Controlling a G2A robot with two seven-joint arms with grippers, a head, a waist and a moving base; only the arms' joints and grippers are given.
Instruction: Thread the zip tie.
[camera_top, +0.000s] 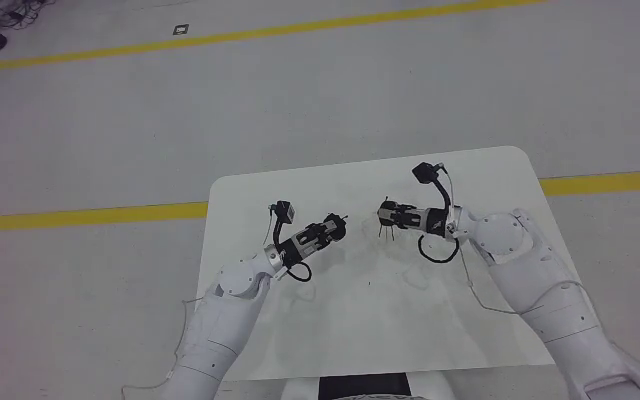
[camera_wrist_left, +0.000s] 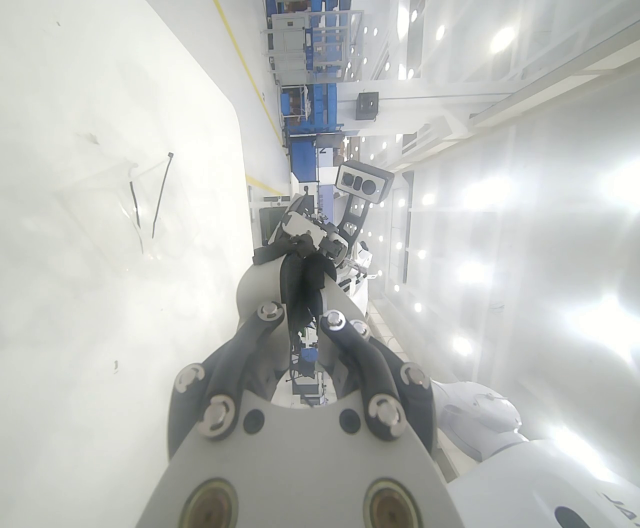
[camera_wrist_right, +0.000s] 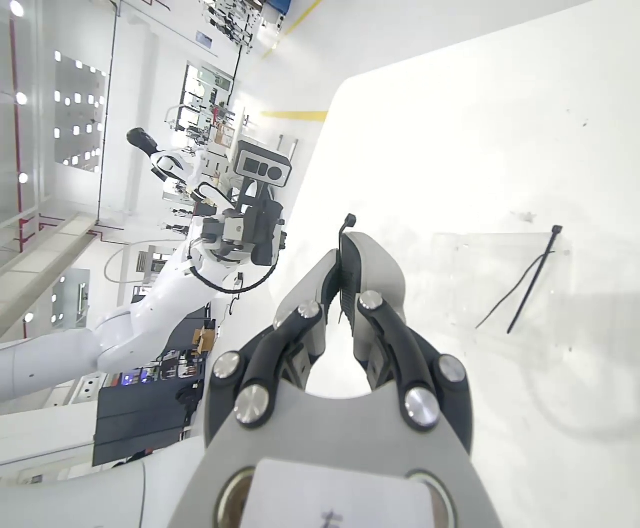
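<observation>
While both grippers hang nose to nose above the table (camera_top: 300, 330), the right gripper (camera_wrist_right: 341, 252) is clamped on the zip tie (camera_wrist_right: 348, 220), its head poking just past the fingertips.
A short hold like this, I judge, keeps the head stiff and presents it toward the left gripper (camera_wrist_left: 303, 282). Left jaws are pinched together; I cannot tell whether they carry a tail. Spare ties (camera_wrist_right: 532, 280) lie on a clear sheet (camera_wrist_right: 465, 260) on the table, below and between the arms. Threading looks not yet done.
</observation>
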